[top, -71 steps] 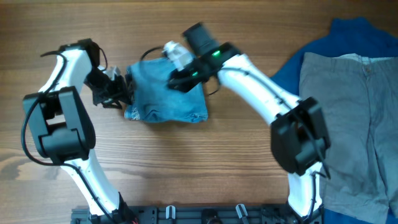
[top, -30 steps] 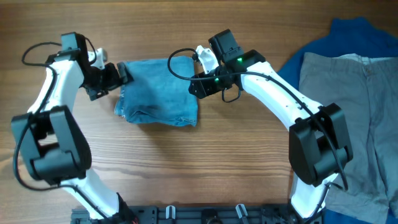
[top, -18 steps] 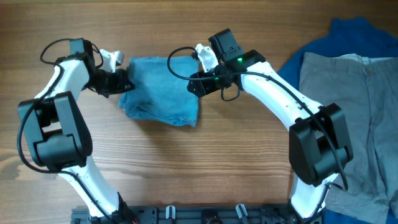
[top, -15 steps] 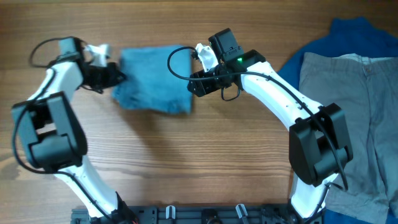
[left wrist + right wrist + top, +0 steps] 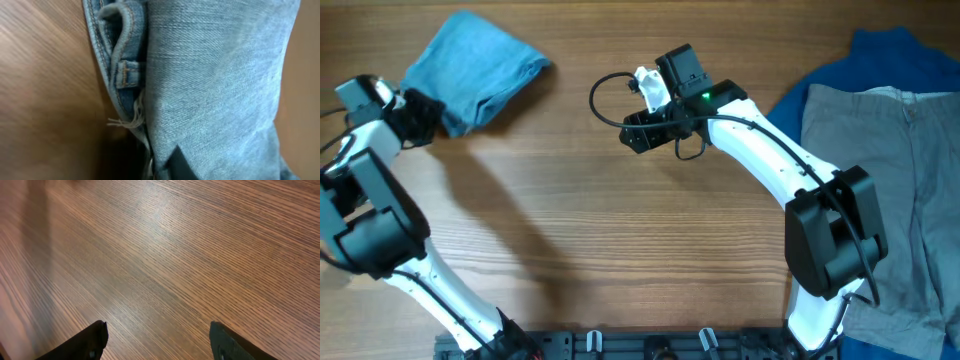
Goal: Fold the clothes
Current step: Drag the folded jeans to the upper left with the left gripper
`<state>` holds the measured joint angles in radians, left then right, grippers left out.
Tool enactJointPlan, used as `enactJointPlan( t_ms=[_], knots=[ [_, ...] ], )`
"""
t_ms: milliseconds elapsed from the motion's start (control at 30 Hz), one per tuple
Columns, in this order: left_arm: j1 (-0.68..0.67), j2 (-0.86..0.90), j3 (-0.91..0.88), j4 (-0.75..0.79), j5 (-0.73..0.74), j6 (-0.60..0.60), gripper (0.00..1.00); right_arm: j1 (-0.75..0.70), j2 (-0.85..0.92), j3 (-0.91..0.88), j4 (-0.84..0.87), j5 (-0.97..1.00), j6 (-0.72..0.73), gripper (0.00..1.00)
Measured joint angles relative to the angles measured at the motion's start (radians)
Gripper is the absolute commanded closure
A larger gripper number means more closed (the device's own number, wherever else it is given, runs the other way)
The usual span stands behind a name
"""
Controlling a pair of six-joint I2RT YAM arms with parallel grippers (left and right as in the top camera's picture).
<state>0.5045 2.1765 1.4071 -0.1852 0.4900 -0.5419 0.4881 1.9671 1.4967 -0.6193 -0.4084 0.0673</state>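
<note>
denim is clamped in my left gripper (image 5: 416,114), by the edge of the folded light-blue faded jeans (image 5: 470,65), a compact bundle at the far left corner of the wooden table (image 5: 620,250). my right gripper (image 5: 160,340) hangs spread over bare wood. folding looks finished; i judge only release remains.

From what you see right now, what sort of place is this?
Probably a robot test bench for laundry folding: a wood-grain table, the left tool gripping bundled light-blue denim jeans, the right tool open, and grey-khaki trousers lying over a royal-blue garment.
</note>
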Motion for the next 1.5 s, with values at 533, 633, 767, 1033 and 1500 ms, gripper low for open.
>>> enactJointPlan(
  t_ms=[533, 633, 767, 1033, 1500],
  knots=[
    [-0.020, -0.163, -0.023, -0.115, 0.148, 0.193, 0.44, -0.001, 0.000, 0.000, -0.046, 0.007, 0.003, 0.26],
    [-0.078, -0.281, -0.018, -0.001, 0.144, 0.266, 0.96, -0.001, 0.000, 0.000, -0.042, 0.007, 0.005, 0.26],
    [-0.208, -0.183, -0.015, 0.051, 0.076, 0.301, 0.96, -0.001, 0.000, 0.000, -0.048, 0.007, 0.010, 0.26],
    [-0.315, 0.036, -0.008, -0.039, 0.114, 0.310, 0.96, -0.001, 0.000, 0.000, -0.076, 0.010, 0.030, 0.26],
    [-0.101, -0.079, 0.023, 0.215, -0.067, 0.314, 0.92, -0.001, 0.000, -0.006, -0.091, 0.010, 0.042, 0.16]
  ],
)
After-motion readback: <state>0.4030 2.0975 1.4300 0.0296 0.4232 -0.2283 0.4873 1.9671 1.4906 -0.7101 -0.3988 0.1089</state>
